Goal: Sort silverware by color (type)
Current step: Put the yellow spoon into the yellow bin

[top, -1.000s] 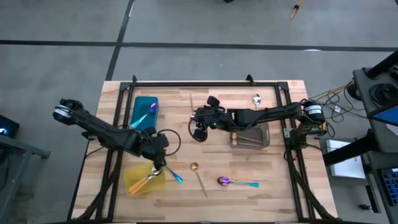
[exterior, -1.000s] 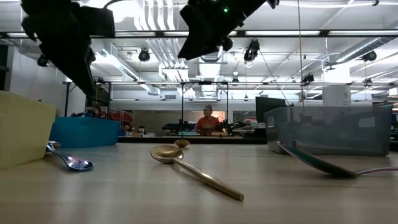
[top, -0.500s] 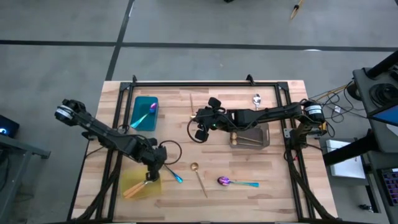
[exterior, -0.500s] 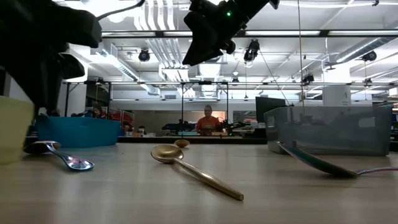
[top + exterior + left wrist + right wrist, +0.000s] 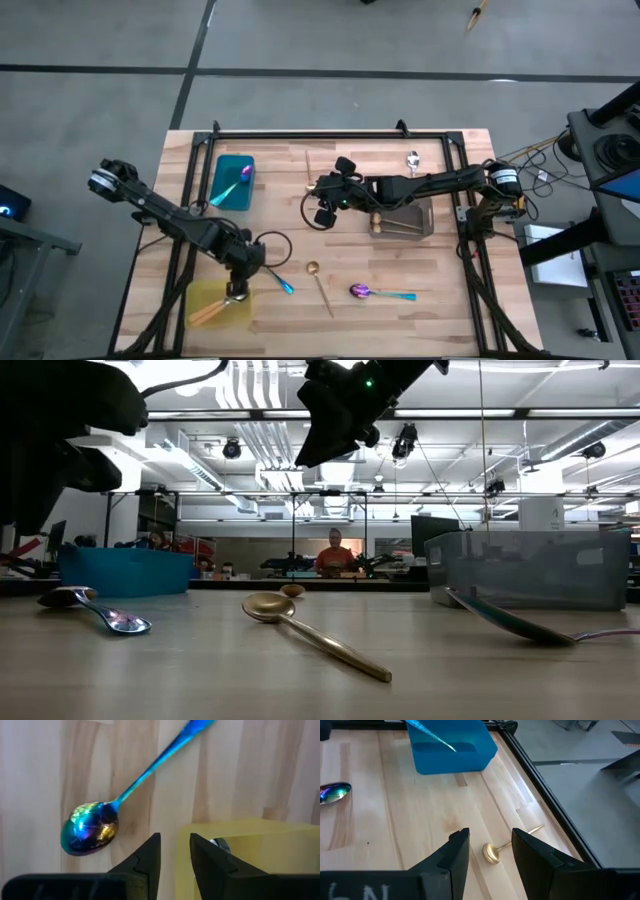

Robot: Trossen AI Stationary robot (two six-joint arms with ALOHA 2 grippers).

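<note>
Where the wood runs lowest in the high view, a purple spoon (image 5: pixel 375 292) lies right of centre, a gold spoon (image 5: pixel 318 282) beside it and a blue spoon (image 5: pixel 281 284) further left. The left gripper (image 5: pixel 237 285) straddles the yellow tray's (image 5: pixel 203 297) wall, fingers (image 5: pixel 150 856) slightly apart; whether they pinch it I cannot tell. At centre the right gripper (image 5: pixel 322 208) hangs spread and empty, the grey tray (image 5: pixel 408 220) to its right. The teal tray (image 5: pixel 232 190), upper left, holds one spoon (image 5: pixel 243 173).
</note>
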